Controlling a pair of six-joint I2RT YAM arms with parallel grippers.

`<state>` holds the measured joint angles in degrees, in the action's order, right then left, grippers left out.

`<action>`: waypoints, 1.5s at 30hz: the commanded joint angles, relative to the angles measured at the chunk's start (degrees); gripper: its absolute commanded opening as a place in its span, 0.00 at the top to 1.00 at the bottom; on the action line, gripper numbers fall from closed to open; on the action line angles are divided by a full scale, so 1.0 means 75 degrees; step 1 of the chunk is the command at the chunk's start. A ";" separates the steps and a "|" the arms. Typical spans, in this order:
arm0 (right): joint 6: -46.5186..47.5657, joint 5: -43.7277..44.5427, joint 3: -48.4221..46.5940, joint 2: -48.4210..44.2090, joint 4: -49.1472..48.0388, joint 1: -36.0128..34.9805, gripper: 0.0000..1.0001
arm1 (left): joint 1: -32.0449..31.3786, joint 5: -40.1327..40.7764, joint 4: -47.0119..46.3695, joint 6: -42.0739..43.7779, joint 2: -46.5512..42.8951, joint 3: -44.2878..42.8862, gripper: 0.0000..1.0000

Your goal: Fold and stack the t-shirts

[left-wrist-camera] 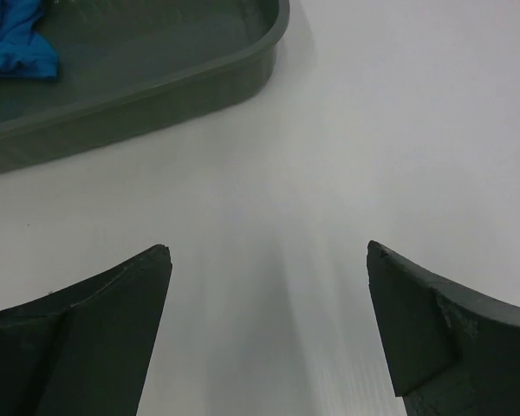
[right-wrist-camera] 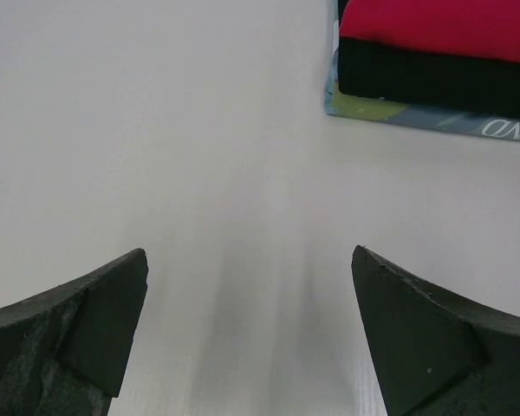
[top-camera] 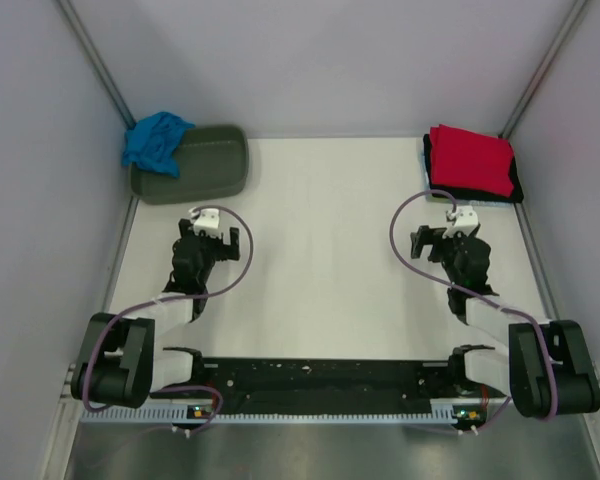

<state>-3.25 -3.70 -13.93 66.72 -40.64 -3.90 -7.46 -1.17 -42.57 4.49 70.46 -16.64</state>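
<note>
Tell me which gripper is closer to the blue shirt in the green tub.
Left. The left gripper sits just short of the tub holding the blue shirt; the right gripper is across the table, by the folded stack.

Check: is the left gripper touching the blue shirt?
Apart. The left wrist view shows the fingers of the left gripper over bare table, with the blue shirt well ahead inside the green tub.
</note>
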 commanded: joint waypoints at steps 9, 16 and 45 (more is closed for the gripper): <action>-0.0083 -0.0010 -0.0334 0.0163 -0.0077 -0.0054 0.01 | 0.0046 -0.1037 0.0517 0.0396 0.0215 -0.0639 0.02; -0.0071 0.0037 -0.0369 0.0198 -0.0030 -0.0078 0.01 | 0.0257 -0.2805 0.2459 0.2210 -0.0124 -0.1808 0.04; 0.0081 -0.0057 -0.0768 0.0550 0.0380 -0.0206 0.01 | 0.1476 0.5816 0.7158 0.7564 0.9589 -1.4398 0.02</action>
<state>-3.05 -3.86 -18.46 71.33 -36.23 -4.45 4.23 33.98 28.40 43.51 140.00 -122.80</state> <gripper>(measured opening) 0.987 0.966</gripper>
